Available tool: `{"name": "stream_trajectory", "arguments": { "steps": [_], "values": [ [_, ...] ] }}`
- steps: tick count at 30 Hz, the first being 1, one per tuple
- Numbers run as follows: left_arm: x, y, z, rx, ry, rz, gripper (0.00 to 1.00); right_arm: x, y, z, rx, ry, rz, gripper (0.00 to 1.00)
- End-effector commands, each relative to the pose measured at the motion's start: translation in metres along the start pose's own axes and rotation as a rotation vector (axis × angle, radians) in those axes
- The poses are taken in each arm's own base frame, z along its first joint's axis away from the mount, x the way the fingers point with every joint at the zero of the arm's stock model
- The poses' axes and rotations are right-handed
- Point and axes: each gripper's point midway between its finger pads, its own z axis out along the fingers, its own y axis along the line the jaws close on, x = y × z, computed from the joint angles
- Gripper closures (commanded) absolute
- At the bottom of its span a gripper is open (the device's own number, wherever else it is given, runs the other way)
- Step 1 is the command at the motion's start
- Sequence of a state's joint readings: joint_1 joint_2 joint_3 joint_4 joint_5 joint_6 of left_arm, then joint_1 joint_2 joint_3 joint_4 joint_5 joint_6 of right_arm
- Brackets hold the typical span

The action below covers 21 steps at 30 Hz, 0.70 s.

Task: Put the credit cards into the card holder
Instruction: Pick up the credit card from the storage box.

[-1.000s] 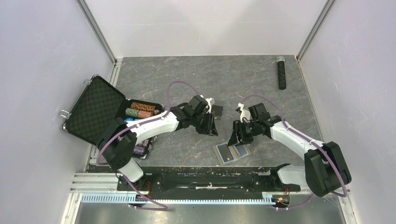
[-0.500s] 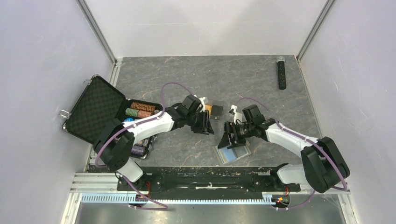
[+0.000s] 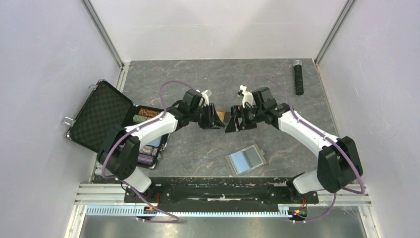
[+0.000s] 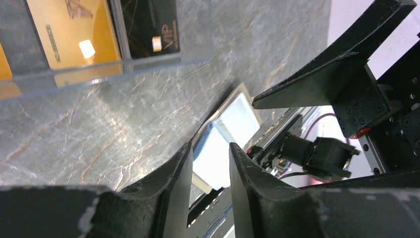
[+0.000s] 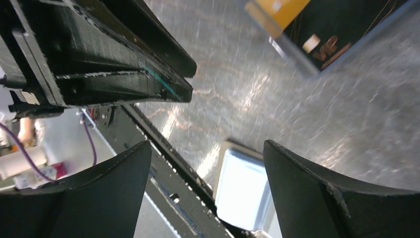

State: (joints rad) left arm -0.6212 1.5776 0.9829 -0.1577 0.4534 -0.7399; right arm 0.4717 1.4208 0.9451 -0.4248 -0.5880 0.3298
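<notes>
The card holder (image 3: 246,159) lies open on the table near the front, its light blue inside up; it also shows in the left wrist view (image 4: 228,126) and the right wrist view (image 5: 242,191). An orange-gold credit card (image 4: 74,29) and a black VIP card (image 4: 148,25) lie in a small clear plastic box (image 3: 223,116); the right wrist view shows the same orange card (image 5: 277,11). My left gripper (image 3: 214,119) (image 4: 210,148) is just left of the box, slightly open and empty. My right gripper (image 3: 232,124) (image 5: 207,148) is just right of it, wide open and empty.
An open black poker-chip case (image 3: 99,116) with stacks of chips stands at the left, against the left arm. A black cylinder (image 3: 298,77) lies at the far right. Grey walls close in the table on three sides.
Both grippers have moved away from the card holder toward the far side and now flank the clear box. The right gripper has left the card holder, which lies open and flat.
</notes>
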Motion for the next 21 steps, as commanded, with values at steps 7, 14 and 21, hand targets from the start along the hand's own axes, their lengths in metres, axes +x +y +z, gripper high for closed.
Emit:
{"name": "stream_trajectory", "arguments": {
  "steps": [7,14,21],
  "values": [
    [-0.058,-0.019,-0.013,0.071,-0.042,0.001,0.6,-0.036,-0.02,0.0,0.148,0.012,-0.075,0.13],
    [-0.073,0.011,-0.005,-0.001,0.057,-0.047,0.59,-0.076,-0.017,0.023,0.12,0.006,-0.033,0.16],
    [-0.071,0.045,0.021,-0.119,0.19,-0.03,0.61,-0.099,-0.036,0.038,0.125,0.03,0.02,0.17]
  ]
}}
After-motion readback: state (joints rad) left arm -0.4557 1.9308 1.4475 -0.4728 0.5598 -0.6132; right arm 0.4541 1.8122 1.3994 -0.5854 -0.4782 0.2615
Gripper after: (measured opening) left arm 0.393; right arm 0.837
